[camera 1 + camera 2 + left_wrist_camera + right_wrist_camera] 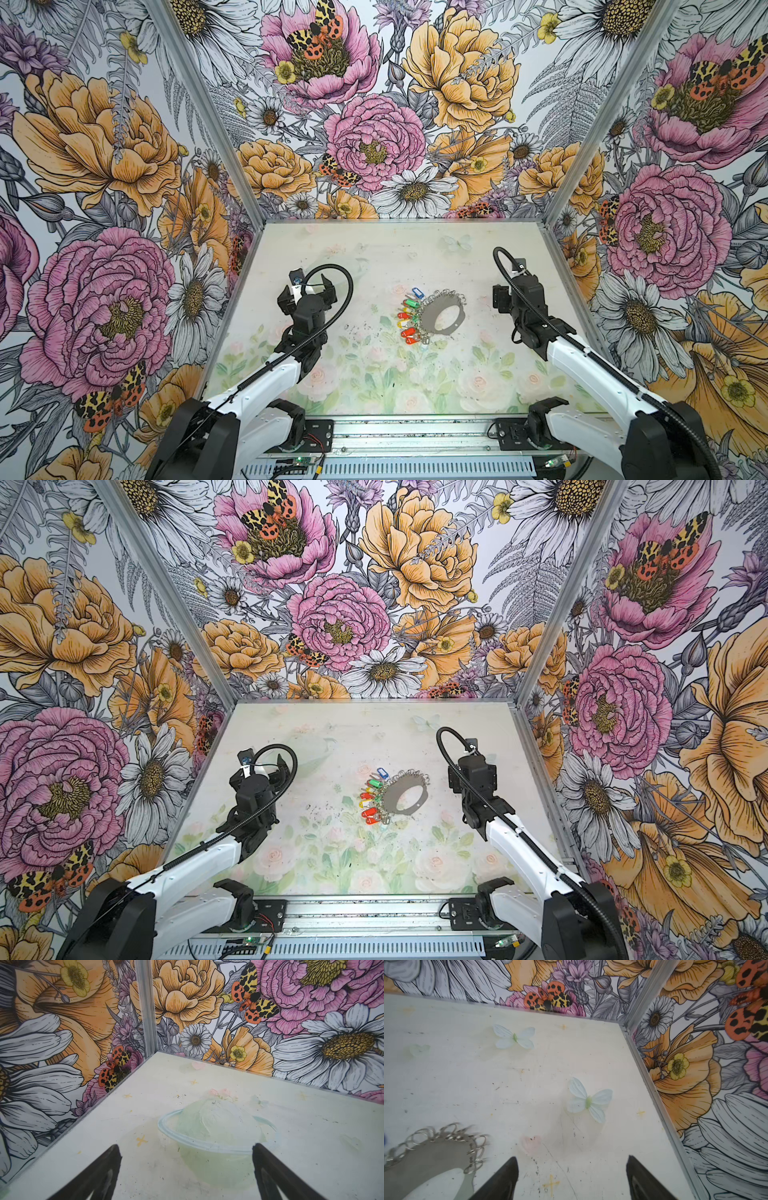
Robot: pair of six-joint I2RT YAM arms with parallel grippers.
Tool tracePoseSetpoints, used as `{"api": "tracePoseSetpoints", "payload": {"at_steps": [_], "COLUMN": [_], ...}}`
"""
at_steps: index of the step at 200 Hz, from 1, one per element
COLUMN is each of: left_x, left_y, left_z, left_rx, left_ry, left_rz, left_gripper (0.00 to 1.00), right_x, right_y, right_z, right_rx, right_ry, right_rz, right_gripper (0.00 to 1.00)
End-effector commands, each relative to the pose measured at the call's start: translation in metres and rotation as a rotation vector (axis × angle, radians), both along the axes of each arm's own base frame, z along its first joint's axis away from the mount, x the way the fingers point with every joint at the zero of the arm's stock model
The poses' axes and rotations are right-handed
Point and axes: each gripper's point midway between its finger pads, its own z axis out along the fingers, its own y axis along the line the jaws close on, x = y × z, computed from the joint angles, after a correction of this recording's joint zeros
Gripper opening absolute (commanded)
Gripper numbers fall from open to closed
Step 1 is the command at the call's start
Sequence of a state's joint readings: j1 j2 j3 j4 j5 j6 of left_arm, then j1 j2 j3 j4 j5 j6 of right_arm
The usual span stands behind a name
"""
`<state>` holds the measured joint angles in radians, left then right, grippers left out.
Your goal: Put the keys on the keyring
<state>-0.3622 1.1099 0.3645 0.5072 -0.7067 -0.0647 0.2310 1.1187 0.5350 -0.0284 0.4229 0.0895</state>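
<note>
The keyring (pixel 430 319) (pixel 392 799), a flat grey metal hoop edged with small silver loops, lies flat near the middle of the table. The keys (pixel 409 316) (pixel 371 796), a fan of blue, green, yellow, orange and red tags, lie along the hoop's left rim. My left gripper (pixel 308 287) (pixel 259 771) (pixel 186 1146) is well left of them, open and empty over the bare mat. My right gripper (pixel 515 286) (pixel 471 771) (pixel 571 1157) is just right of the hoop, open and empty. In the right wrist view part of the keyring (pixel 425 1153) shows beside the jaws; the keys are out of that view.
Flowered walls with metal corner posts (pixel 208 112) (pixel 598 124) close the table on three sides. The mat (pixel 374 374) carries flat printed flowers, butterflies (pixel 588 1101) and a bowl shape (pixel 216 1126). A metal rail (pixel 415 436) with both arm bases runs along the front edge.
</note>
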Motion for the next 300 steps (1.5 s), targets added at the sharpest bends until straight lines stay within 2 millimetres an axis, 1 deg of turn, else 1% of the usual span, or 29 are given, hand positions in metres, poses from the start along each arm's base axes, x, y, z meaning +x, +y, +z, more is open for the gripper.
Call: {"api": "tracePoseSetpoints", "payload": {"at_steps": [1, 15, 25, 36, 59, 67, 76, 85, 109, 120, 134, 143, 149, 153, 159, 167, 173, 174, 175, 177, 184, 191, 194, 202, 208, 215, 226, 253, 300], "left_x": [0.009, 0.021, 0.027, 0.028, 0.03, 0.032, 0.034, 0.032, 0.029, 0.03, 0.031, 0.034, 0.036, 0.038, 0.041, 0.043, 0.043, 0.043, 0.043, 0.043, 0.043, 0.044, 0.045, 0.05, 0.049, 0.053, 0.063, 0.061, 0.06], "left_y": [0.011, 0.011, 0.011, 0.012, 0.002, -0.005, -0.018, -0.025, -0.019, -0.024, -0.04, -0.038, -0.035, -0.033, -0.028, -0.015, -0.007, -0.006, -0.005, -0.002, 0.009, 0.02, 0.021, 0.025, 0.025, 0.027, 0.026, 0.038, 0.04], "left_z": [0.016, 0.001, -0.013, -0.026, -0.028, -0.032, -0.037, -0.04, -0.036, -0.037, -0.03, -0.034, -0.035, -0.036, -0.036, -0.036, -0.037, -0.037, -0.037, -0.037, -0.039, -0.046, -0.051, -0.05, -0.057, -0.059, -0.059, -0.06, -0.059], "left_rx": [0.217, 0.302, 0.327, 0.345, 0.41, 0.419, 0.423, 0.422, 0.363, 0.341, 0.248, 0.254, 0.249, 0.245, 0.227, 0.192, 0.157, 0.15, 0.145, 0.131, 0.082, 0.041, 0.024, 0.002, -0.018, -0.026, -0.019, -0.051, -0.052], "left_ry": [-0.045, 0.001, 0.018, 0.026, 0.024, 0.042, 0.062, 0.076, 0.054, 0.061, -0.009, 0.022, 0.022, 0.021, 0.006, 0.003, 0.006, 0.006, 0.008, 0.004, -0.01, -0.026, -0.025, -0.069, -0.019, 0.03, 0.029, 0.03, 0.02], "left_rz": [0.061, 0.07, 0.066, 0.072, 0.04, -0.012, -0.112, -0.175, -0.179, -0.218, -0.342, -0.323, -0.315, -0.309, -0.295, -0.251, -0.242, -0.242, -0.241, -0.235, -0.221, -0.209, -0.227, -0.247, -0.258, -0.248, -0.245, -0.193, -0.18], "left_gripper": [0.99, 0.99, 0.99, 0.99, 0.99, 0.99, 0.99, 0.99, 0.99, 0.99, 0.99, 0.99, 0.99, 0.99, 0.99, 0.99, 0.99, 0.99, 0.99, 0.99, 0.99, 0.99, 0.99, 0.99, 0.99, 0.99, 0.99, 0.99, 0.99], "right_x": [0.027, 0.035, 0.04, 0.047, 0.056, 0.06, 0.063, 0.063, 0.056, 0.055, 0.054, 0.054, 0.055, 0.053, 0.054, 0.06, 0.061, 0.061, 0.061, 0.062, 0.066, 0.064, 0.064, 0.063, 0.062, 0.062, 0.062, 0.062, 0.062], "right_y": [-0.015, -0.02, -0.019, -0.016, -0.008, -0.004, 0.001, 0.012, 0.003, 0.0, -0.005, -0.003, -0.003, -0.006, -0.008, -0.011, -0.015, -0.016, -0.017, -0.02, -0.027, -0.031, -0.033, -0.036, -0.037, -0.038, -0.038, -0.038, -0.038], "right_z": [0.016, -0.004, -0.011, -0.01, -0.002, -0.004, -0.004, -0.005, -0.004, -0.004, -0.008, -0.016, -0.013, -0.016, -0.019, -0.018, -0.018, -0.02, -0.021, -0.022, -0.02, -0.022, -0.021, -0.019, -0.021, -0.02, -0.019, -0.021, -0.02], "right_rx": [-0.045, -0.025, -0.02, -0.032, -0.023, 0.012, 0.041, 0.062, 0.097, 0.115, 0.14, 0.136, 0.133, 0.137, 0.147, 0.148, 0.15, 0.151, 0.152, 0.152, 0.156, 0.168, 0.169, 0.162, 0.163, 0.158, 0.159, 0.157, 0.156], "right_ry": [-0.17, -0.137, -0.145, -0.165, -0.256, -0.239, -0.24, -0.275, -0.314, -0.329, -0.341, -0.355, -0.39, -0.368, -0.335, -0.347, -0.33, -0.319, -0.312, -0.305, -0.318, -0.309, -0.312, -0.33, -0.321, -0.327, -0.329, -0.328, -0.328], "right_rz": [-0.055, -0.068, -0.053, -0.02, 0.073, 0.107, 0.143, 0.213, 0.19, 0.192, 0.183, 0.203, 0.203, 0.188, 0.172, 0.16, 0.134, 0.128, 0.122, 0.106, 0.064, 0.046, 0.035, 0.024, 0.014, 0.008, 0.001, 0.003, 0.007], "right_gripper": [0.83, 0.84, 0.84, 0.83, 0.84, 0.83, 0.82, 0.83, 0.83, 0.83, 0.83, 0.83, 0.83, 0.84, 0.84, 0.84, 0.88, 0.94, 0.97, 0.99, 1.0, 0.99, 0.99, 1.0, 0.99, 1.0, 0.99, 0.99, 1.0]}}
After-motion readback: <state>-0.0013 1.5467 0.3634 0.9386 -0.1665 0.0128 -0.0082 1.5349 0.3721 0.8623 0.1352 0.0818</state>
